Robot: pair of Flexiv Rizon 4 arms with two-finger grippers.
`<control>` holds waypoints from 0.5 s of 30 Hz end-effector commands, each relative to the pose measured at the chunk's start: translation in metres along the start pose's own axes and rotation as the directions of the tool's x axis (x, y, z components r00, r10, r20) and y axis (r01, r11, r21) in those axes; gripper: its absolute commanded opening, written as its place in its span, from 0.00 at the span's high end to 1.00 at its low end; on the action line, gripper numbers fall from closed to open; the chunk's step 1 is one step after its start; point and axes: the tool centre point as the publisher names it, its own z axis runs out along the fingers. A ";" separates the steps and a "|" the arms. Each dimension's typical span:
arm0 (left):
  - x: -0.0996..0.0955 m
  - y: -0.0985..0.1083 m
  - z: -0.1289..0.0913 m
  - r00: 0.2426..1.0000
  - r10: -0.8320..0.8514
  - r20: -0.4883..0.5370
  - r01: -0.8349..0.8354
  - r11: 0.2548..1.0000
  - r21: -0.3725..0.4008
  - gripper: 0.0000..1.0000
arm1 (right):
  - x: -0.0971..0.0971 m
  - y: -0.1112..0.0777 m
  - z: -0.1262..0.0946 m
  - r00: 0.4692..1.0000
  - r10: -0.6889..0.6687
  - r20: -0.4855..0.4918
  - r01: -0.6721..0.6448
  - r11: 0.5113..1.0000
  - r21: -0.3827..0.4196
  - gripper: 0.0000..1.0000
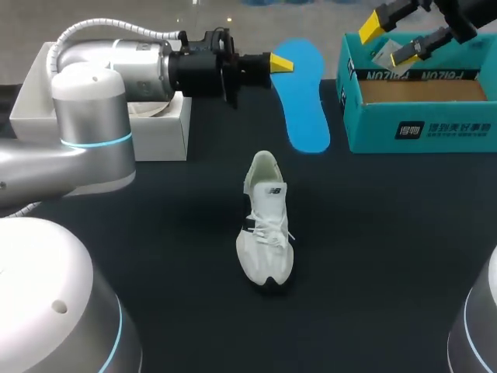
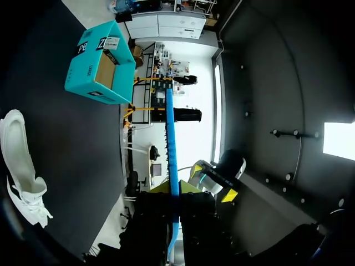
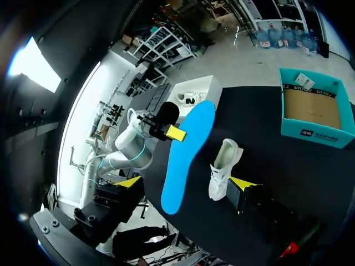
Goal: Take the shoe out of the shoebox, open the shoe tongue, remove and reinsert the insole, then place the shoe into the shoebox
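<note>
One blue insole [image 1: 303, 97] out, pinched by left gripper [image 1: 281, 64]; right gripper [image 1: 392, 40] spread, empty. Next, likely: refit into white sneaker [image 1: 265, 229].

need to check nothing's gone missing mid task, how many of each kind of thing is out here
shoes: 2
insole: 1
boxes: 2, the teal shoebox and the white box
total: 5
</note>
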 end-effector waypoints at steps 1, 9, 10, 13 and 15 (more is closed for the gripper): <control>0.000 -0.002 0.004 1.000 0.004 0.011 -0.004 1.000 0.001 1.00 | 0.002 0.005 0.006 0.995 0.036 0.096 -0.036 0.999 0.000 0.00; 0.003 -0.007 0.004 1.000 0.024 0.015 -0.024 0.999 0.038 1.00 | 0.016 -0.003 0.031 0.821 0.258 0.509 -0.240 0.965 -0.101 0.00; 0.002 -0.008 0.004 0.999 0.023 0.023 -0.024 0.999 0.036 1.00 | 0.018 -0.004 0.035 0.813 0.247 0.527 -0.226 0.968 -0.104 0.00; -0.001 -0.007 0.007 0.999 0.015 0.034 -0.016 1.000 0.025 1.00 | 0.025 -0.004 0.043 0.782 0.182 0.595 -0.164 0.983 -0.085 0.00; -0.004 -0.006 0.007 0.999 0.010 0.042 -0.011 1.000 0.022 1.00 | 0.029 -0.004 0.045 0.739 0.160 0.655 -0.162 0.985 -0.058 0.00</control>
